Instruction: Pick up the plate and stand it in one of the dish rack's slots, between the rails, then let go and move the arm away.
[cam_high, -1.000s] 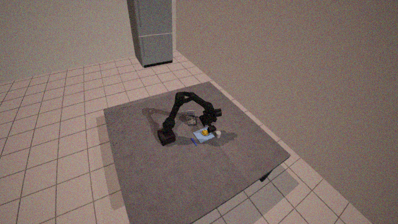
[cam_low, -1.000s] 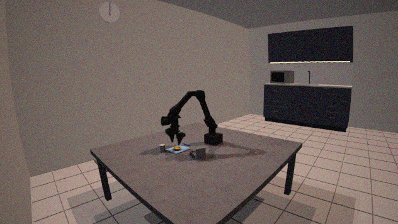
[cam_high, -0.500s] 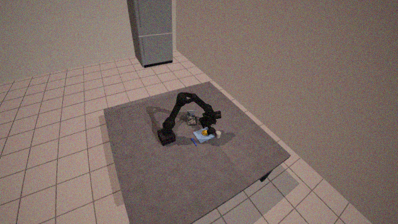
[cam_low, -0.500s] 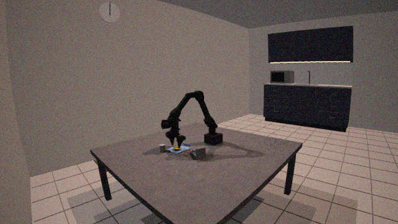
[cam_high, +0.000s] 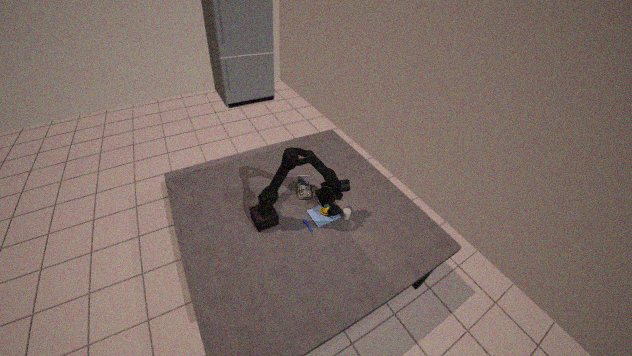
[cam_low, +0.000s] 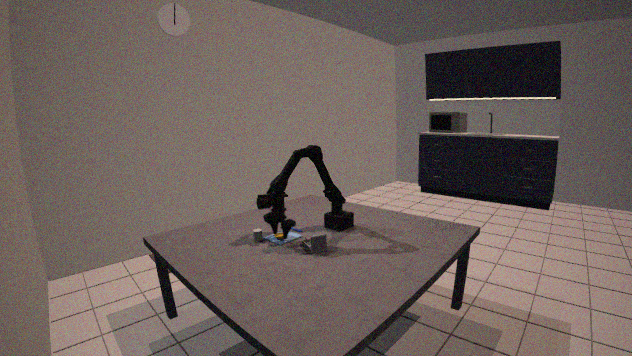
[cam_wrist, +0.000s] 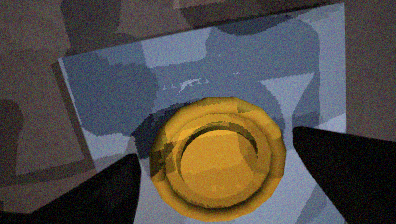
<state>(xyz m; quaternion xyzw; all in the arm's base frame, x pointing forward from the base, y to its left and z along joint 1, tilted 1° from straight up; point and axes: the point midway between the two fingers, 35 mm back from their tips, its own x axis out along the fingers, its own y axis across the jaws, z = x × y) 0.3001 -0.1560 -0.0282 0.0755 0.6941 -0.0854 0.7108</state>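
Wrist view, one yellow plate (cam_high: 325, 211) (cam_low: 279, 235) (cam_wrist: 218, 160) on one blue mat (cam_high: 318, 218) (cam_low: 295, 237) (cam_wrist: 185, 50), two fingers spread around it, gripping nothing.

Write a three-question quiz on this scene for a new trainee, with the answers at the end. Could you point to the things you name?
1. True or false: the yellow plate (cam_high: 325, 211) (cam_low: 279, 235) (cam_wrist: 218, 167) lies on the blue cloth (cam_high: 319, 218) (cam_low: 295, 236) (cam_wrist: 180, 50).
2. Which is the gripper (cam_high: 330, 212) (cam_low: 279, 236) (cam_wrist: 216, 149) doing? A) gripping the cup; B) standing open around the plate; C) reaching into the rack.
3. Fill in the blank: the plate must still go into a slot of the dish ____.

Key: 1. True; 2. B; 3. rack (cam_high: 304, 190) (cam_low: 319, 243)
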